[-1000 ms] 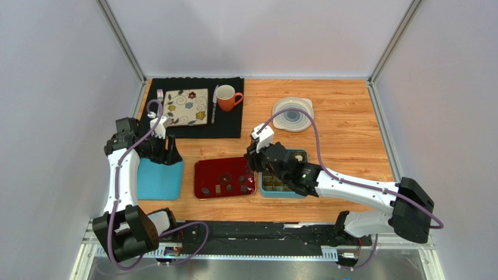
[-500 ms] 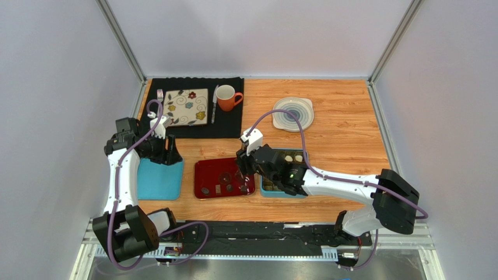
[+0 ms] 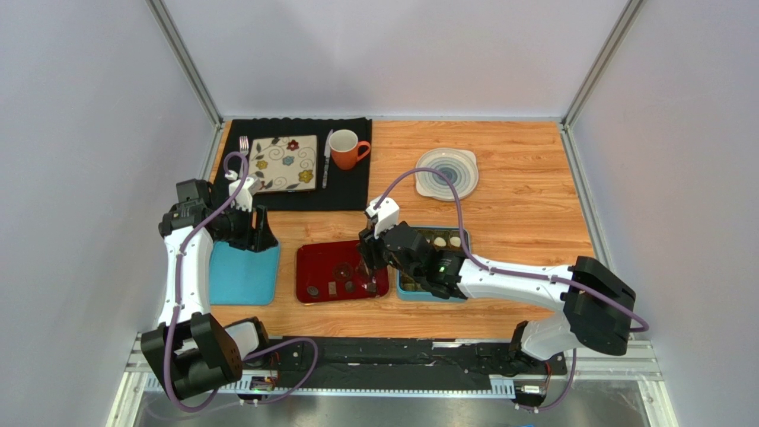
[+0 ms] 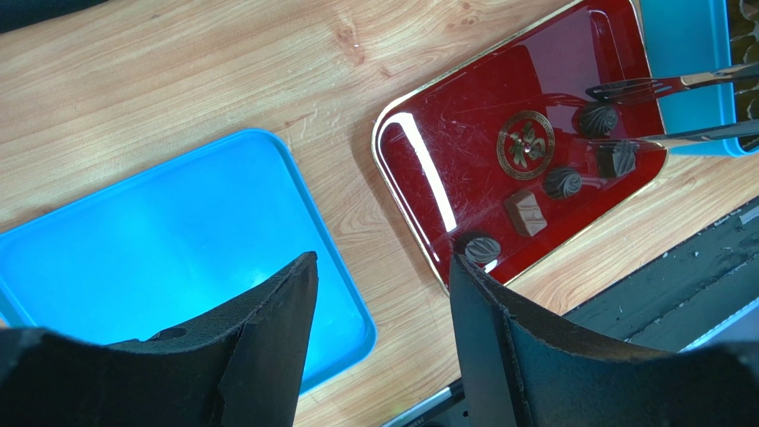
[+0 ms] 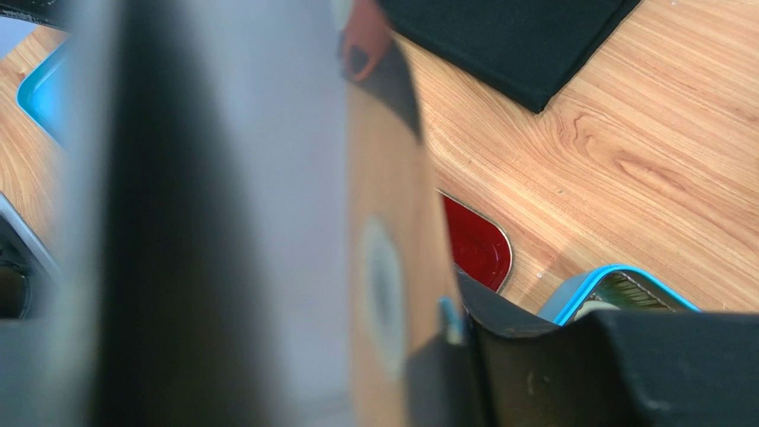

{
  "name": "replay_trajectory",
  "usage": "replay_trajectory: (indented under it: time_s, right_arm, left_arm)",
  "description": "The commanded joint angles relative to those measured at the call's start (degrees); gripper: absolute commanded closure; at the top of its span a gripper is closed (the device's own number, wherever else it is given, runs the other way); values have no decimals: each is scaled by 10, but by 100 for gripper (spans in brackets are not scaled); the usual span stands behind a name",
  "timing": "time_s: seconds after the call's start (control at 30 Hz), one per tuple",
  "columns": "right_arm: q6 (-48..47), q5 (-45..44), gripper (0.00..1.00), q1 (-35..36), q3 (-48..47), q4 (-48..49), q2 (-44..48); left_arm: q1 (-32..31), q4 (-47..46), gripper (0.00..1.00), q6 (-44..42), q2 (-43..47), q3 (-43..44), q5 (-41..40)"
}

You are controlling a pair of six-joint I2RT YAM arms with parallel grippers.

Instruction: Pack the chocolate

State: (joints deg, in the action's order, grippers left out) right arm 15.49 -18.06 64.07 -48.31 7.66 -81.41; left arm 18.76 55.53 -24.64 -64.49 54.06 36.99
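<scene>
My right gripper (image 3: pixel 368 260) is clamped on metal tongs (image 4: pixel 659 84) whose tips straddle a dark round chocolate (image 4: pixel 599 118) on the red tray (image 4: pixel 463 133) (four more lie close by), while my left gripper (image 4: pixel 381 262) hangs, fingers apart, over the blue tray (image 4: pixel 178 231).

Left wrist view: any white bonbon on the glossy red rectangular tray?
No: the five small bonbons visible on the glossy red tray are all brown, none white.
</scene>
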Motion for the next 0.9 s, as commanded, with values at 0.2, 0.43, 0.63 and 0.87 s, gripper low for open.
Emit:
replay_trajectory:
  time_s: [0.2, 0.43, 0.63, 0.87]
  right_arm:
    - [14, -10, 61, 4, 6, 33, 2]
    - [-17, -21, 69, 4, -19, 22, 13]
    - [-67, -57, 71, -11, -68, -20, 61]
    - [-53, -102, 72, -62, -37, -101, 154]
  left_arm:
    - [5, -2, 35, -19, 16, 17, 4]
    - [5, -1, 35, -21, 17, 13, 2]
    - [5, 0, 35, -22, 18, 15, 2]
    - [4, -1, 35, -22, 18, 11, 4]
